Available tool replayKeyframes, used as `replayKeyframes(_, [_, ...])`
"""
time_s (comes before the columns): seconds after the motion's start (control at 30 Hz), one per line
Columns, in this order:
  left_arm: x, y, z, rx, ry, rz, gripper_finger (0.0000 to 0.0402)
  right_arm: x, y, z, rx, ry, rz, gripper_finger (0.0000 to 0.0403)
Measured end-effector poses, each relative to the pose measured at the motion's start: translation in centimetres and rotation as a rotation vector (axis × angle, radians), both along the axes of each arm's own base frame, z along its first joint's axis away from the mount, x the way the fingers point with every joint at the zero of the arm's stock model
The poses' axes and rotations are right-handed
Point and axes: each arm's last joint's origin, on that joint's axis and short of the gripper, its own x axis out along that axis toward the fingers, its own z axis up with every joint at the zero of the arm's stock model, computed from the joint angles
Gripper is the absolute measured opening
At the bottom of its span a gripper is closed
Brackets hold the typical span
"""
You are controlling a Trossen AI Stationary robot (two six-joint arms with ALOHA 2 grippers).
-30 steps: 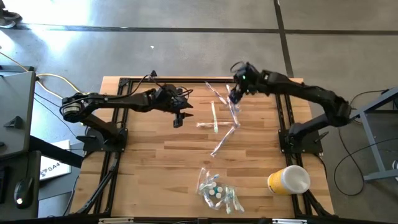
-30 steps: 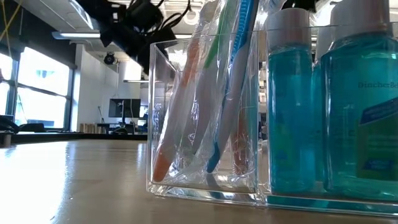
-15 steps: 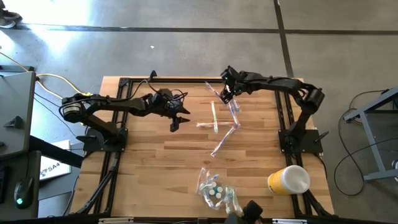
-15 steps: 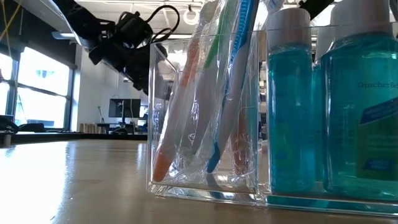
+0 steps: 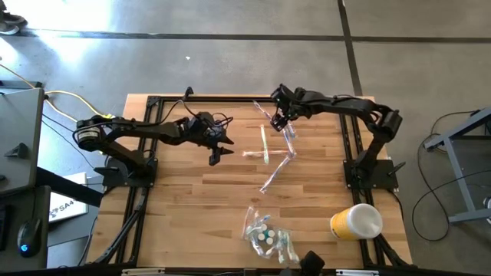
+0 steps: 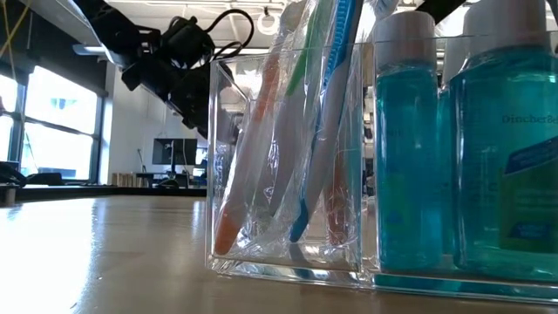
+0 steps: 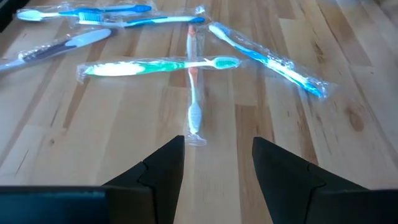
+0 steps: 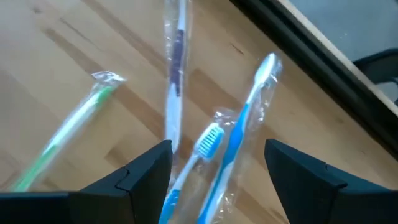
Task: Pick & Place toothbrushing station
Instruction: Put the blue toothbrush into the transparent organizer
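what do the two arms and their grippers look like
Both arms are dark, near-black, slim and jointed, each on a black base at a table edge. The left arm has a pale round joint by its base and loose black cables looping over the wrist. The left gripper and right gripper each have two flat, matte black, wedge-shaped fingers. No markings show.

Counter (image 5: 192,199): light wood planks. Toothbrushes: green (image 7: 158,66), orange (image 7: 193,74), blue (image 7: 267,59). Mouthwash bottles (image 6: 488,157): teal. Cup (image 5: 355,221): yellow.
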Motion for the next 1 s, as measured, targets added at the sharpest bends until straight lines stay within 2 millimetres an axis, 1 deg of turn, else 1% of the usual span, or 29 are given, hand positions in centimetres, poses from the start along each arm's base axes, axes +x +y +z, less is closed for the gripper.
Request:
replayKeyframes(0.1, [0.1,-0.3,0.0,0.001,-0.001,-0.009,0.0182,0.2,0.2,0.3,-0.049,0.009,-0.008,0.0249])
replayKeyframes(0.17, [0.1,-0.3,0.1,0.008,-0.01,-0.011,0.0182,-0.1,-0.1,0.4,-0.076,0.022,-0.036,0.0249])
replayKeyframes(0.3, [0.1,-0.3,0.0,0.006,-0.004,-0.012,0.0182,-0.6,-0.9,0.3,-0.037,-0.007,-0.09,0.0249])
replayKeyframes(0.4, [0.1,-0.3,0.1,0.007,-0.007,-0.012,0.0182,-0.9,-0.9,0.0,0.005,0.007,-0.103,0.0249])
replayKeyframes(0.6, [0.1,-0.3,0.1,0.008,-0.006,-0.013,0.0182,-0.8,0.6,-0.3,0.053,0.073,-0.078,0.0249])
replayKeyframes(0.77, [0.1,-0.3,0.0,0.006,0.001,-0.013,0.0182,0.0,1.8,-0.3,0.026,0.096,-0.026,0.0249])
replayKeyframes(0.9, [0.0,-0.3,-0.1,0.002,0.017,-0.013,0.0182,-0.3,2.8,-0.4,-0.048,0.23,-0.033,0.0242])
replayKeyframes(1.0, [0.0,-0.3,-0.2,-0.001,0.023,-0.014,0.0182,-1.0,3.5,-0.5,-0.012,0.315,-0.059,0.0234])
